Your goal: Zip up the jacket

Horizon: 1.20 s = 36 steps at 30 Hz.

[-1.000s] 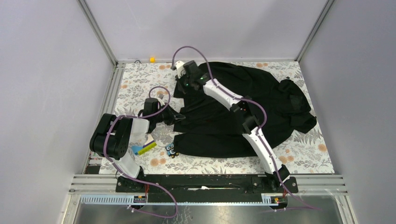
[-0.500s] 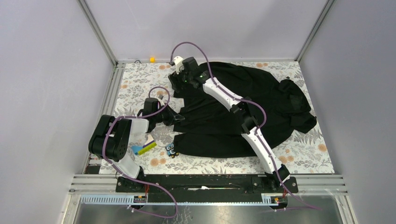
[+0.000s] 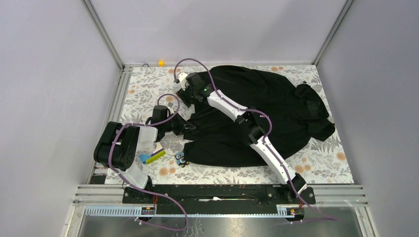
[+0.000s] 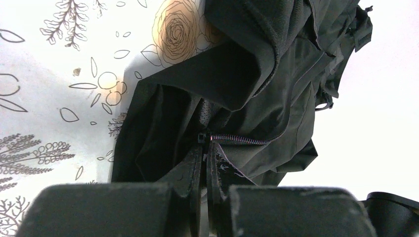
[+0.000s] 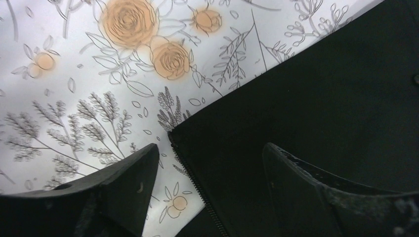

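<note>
The black jacket [image 3: 267,108] lies spread over the floral table, and its front opening runs from the left side. My left gripper [image 3: 187,127] is shut on the jacket [image 4: 237,84] at the end of the zipper. The small slider [image 4: 201,137] and a single row of open teeth [image 4: 242,140] sit just past its fingertips. My right gripper [image 3: 184,94] hovers open over the jacket's far left corner. In the right wrist view, the bare toothed zipper edge [image 5: 190,177] and black fabric [image 5: 321,98] lie between the spread fingers of the right gripper [image 5: 211,148], which hold nothing.
A blue and yellow card [image 3: 151,157] and a small toy figure [image 3: 181,159] lie near the left arm. A small orange block [image 3: 161,62] sits at the back edge. The floral tablecloth [image 3: 148,84] is bounded by metal frame rails and grey walls.
My right gripper has opened and moved down, to the jacket's far left corner. The left gripper has stayed shut in the same place.
</note>
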Each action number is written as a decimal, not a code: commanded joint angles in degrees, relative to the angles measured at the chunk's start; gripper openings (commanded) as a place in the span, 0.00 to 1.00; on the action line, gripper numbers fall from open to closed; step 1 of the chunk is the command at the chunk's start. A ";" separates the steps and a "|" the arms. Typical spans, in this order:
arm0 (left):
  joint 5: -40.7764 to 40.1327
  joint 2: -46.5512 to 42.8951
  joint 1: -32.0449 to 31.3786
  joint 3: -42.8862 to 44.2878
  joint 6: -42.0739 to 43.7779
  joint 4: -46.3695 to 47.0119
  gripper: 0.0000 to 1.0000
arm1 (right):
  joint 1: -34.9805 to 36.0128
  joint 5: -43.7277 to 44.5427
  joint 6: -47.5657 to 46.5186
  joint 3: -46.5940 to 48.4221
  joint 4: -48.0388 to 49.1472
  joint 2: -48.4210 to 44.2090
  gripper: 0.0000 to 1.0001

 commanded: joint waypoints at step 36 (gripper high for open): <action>12.11 -0.27 -0.22 6.29 6.06 14.83 0.00 | -9.49 -36.60 -20.10 -13.90 -14.21 -24.09 0.00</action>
